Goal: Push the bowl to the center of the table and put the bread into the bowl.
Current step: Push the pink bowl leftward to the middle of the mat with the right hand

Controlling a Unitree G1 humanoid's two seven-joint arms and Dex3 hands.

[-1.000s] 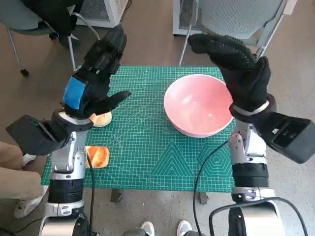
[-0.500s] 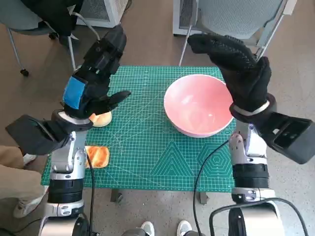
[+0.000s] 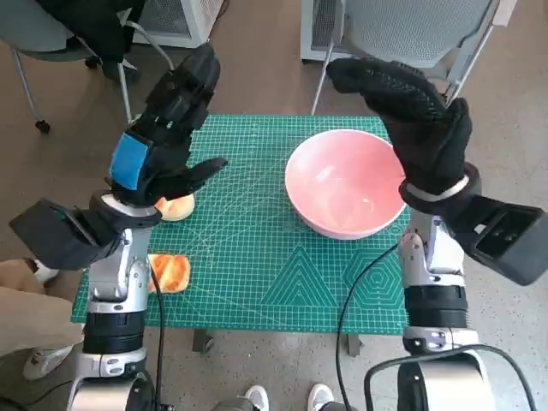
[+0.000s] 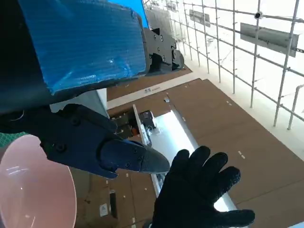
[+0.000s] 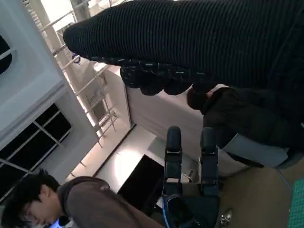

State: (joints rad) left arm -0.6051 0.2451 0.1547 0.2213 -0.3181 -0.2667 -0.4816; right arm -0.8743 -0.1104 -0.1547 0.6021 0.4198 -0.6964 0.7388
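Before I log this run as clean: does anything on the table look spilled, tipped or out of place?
Nothing stands out. The pink bowl sits upright and empty on the green mat, right of centre, and two bread pieces lie at the mat's left edge.

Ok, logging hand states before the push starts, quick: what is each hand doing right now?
Left hand: open, raised above the table, holding nothing.
Right hand: open, raised beside the pink bowl, holding nothing.
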